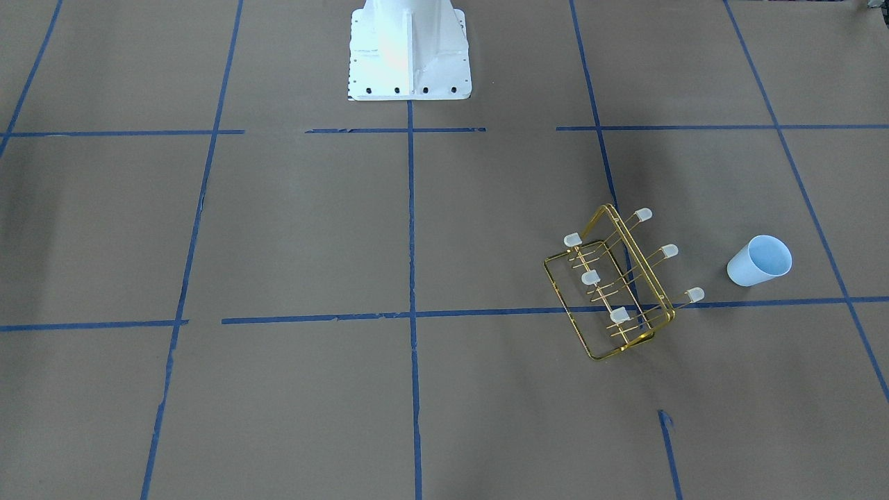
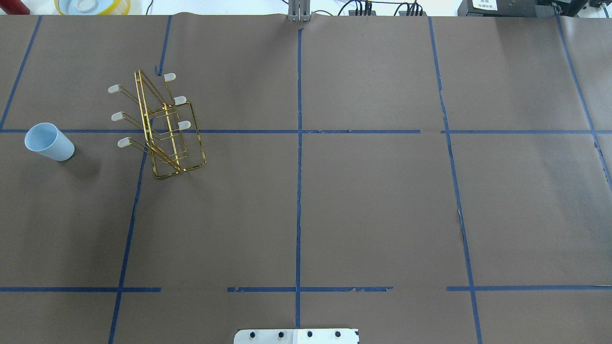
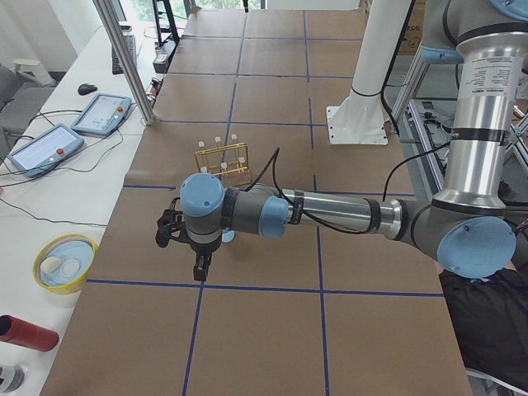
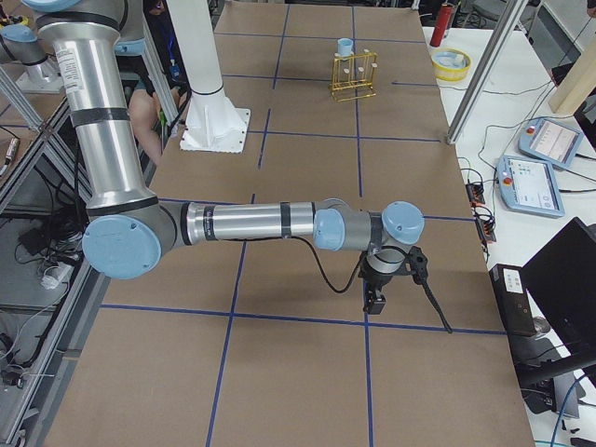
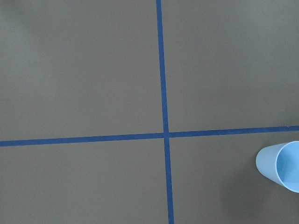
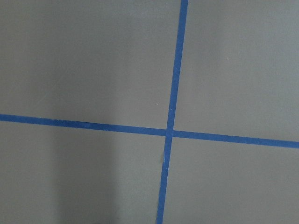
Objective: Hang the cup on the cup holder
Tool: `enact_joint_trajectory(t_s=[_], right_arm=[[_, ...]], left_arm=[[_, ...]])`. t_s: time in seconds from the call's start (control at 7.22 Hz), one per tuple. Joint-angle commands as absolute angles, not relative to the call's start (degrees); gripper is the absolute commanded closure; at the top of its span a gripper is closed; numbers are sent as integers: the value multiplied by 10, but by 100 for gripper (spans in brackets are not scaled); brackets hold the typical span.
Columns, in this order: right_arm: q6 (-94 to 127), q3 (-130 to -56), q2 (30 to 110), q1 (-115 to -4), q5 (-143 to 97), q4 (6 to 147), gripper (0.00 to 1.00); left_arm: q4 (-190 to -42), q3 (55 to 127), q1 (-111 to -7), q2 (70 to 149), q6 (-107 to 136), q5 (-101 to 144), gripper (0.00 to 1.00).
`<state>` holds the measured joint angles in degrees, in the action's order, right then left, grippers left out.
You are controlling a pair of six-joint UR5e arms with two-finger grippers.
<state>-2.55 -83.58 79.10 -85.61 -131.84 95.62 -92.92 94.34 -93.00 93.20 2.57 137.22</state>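
Observation:
The pale blue cup [image 1: 759, 260] stands upright on the brown table, a short way beside the cup holder [image 1: 590, 278]. The holder is a gold wire rack with capped prongs that stands on the table. The overhead view shows the cup [image 2: 49, 142] at the far left and the holder [image 2: 162, 126] to its right. The left wrist view catches the cup [image 5: 280, 165] at its right edge. My left gripper [image 3: 200, 268] hangs over the table near the cup and shows only in the exterior left view. My right gripper [image 4: 374, 300] shows in the exterior right view and at the very top edge of the exterior left view, far from both. I cannot tell whether either is open.
The white robot base [image 1: 410, 55] stands at the table's edge. Blue tape lines [image 2: 299, 143] grid the brown paper. A yellow-rimmed bowl [image 3: 62, 262], a red cylinder [image 3: 25, 332] and control tablets [image 3: 41, 148] lie on the side bench past an aluminium post [image 3: 124, 58].

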Motion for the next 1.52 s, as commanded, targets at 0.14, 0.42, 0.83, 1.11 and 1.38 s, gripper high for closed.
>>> enact_joint_trajectory(t_s=[0.14,0.42,0.83,1.11,1.38], right_arm=[[-25,-836,791,-856,-1318,956,0],[-25,-836,791,-856,-1318,956,0],[-25,-836,791,-856,-1318,956,0],[-25,-836,791,-856,-1318,956,0],[-25,-836,791,-856,-1318,956,0]], left_arm=[[-949,1003,-886,929,117,1371,0],[-995,1041,-840,927,223,1308,0],[-1089,1081,-759,911,370,1227,0],[-1168,1088,-705,887,454,1173,0],[-1252,1096,-642,855,538,1089,0]])
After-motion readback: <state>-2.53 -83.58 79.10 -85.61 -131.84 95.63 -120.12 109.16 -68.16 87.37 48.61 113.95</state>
